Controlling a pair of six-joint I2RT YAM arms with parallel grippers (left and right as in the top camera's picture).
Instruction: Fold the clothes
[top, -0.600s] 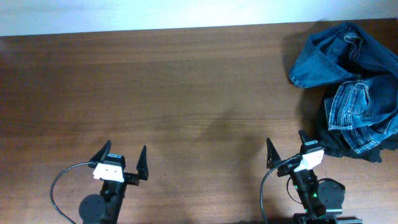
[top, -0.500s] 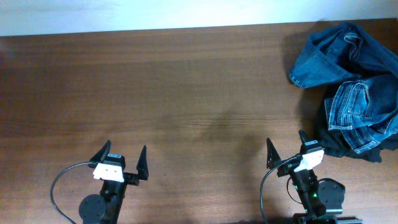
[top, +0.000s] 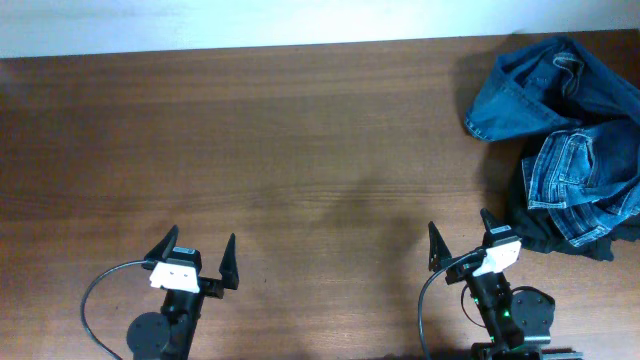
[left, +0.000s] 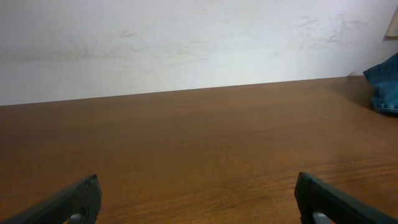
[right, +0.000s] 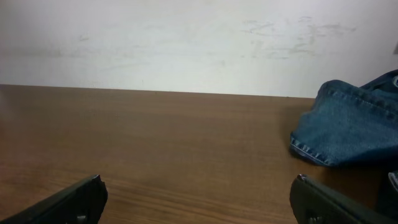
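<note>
A crumpled pile of blue denim jeans (top: 565, 135) lies at the far right of the wooden table (top: 280, 150), with a dark garment (top: 545, 232) under its near edge. The jeans also show at the right of the right wrist view (right: 348, 127) and at the far right edge of the left wrist view (left: 384, 87). My left gripper (top: 196, 253) is open and empty near the front left edge. My right gripper (top: 462, 236) is open and empty near the front, just left of the pile's near edge. In the wrist views both grippers (left: 198, 186) (right: 198, 186) have their fingers spread wide over bare wood.
A white wall (top: 250, 22) runs along the table's far edge. A black cable (top: 92, 295) loops beside the left arm's base. The pile runs past the right edge of the overhead view.
</note>
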